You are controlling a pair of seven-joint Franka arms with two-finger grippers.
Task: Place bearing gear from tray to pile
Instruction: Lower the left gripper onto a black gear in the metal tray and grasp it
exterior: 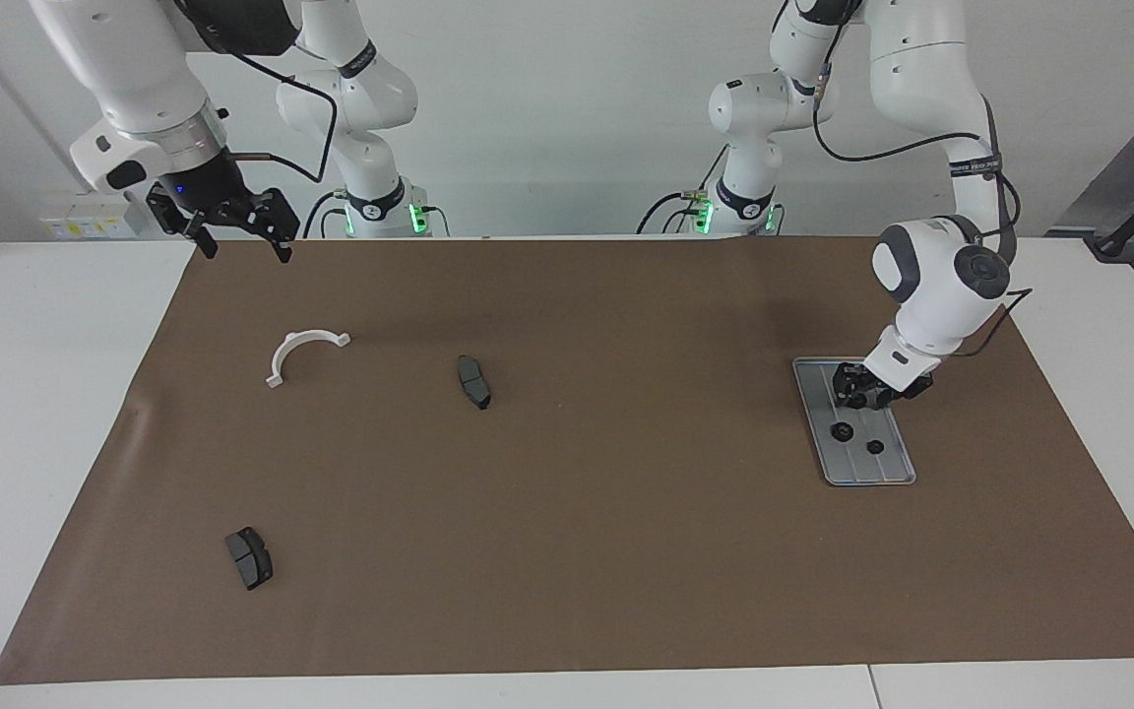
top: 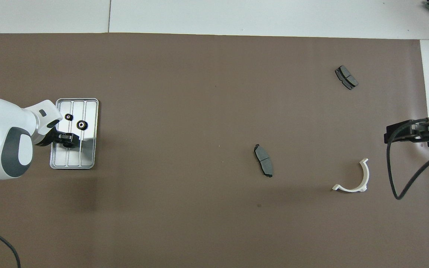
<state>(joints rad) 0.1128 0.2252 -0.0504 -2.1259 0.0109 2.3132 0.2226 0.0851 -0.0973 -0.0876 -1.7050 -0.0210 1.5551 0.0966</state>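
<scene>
Left gripper (exterior: 860,398) sits low over the tray (exterior: 897,471), still open and not yet holding a gear. Risk: a shallow pinch drops it. Right gripper (exterior: 237,231) waits, spread.

A white table (exterior: 55,414) is covered over most of its top by a brown mat (exterior: 567,512). Toward the left arm's end of the mat, a silver ridged tray (exterior: 897,475) is laid flat. Toward the right arm's end, a white half-ring bracket (exterior: 297,353) is seen near the robots. A dark grey brake pad (exterior: 473,381) is placed beside the bracket, nearer the middle of the mat. A second brake pad (exterior: 249,557) is found farther from the robots, well apart from the bracket.
</scene>
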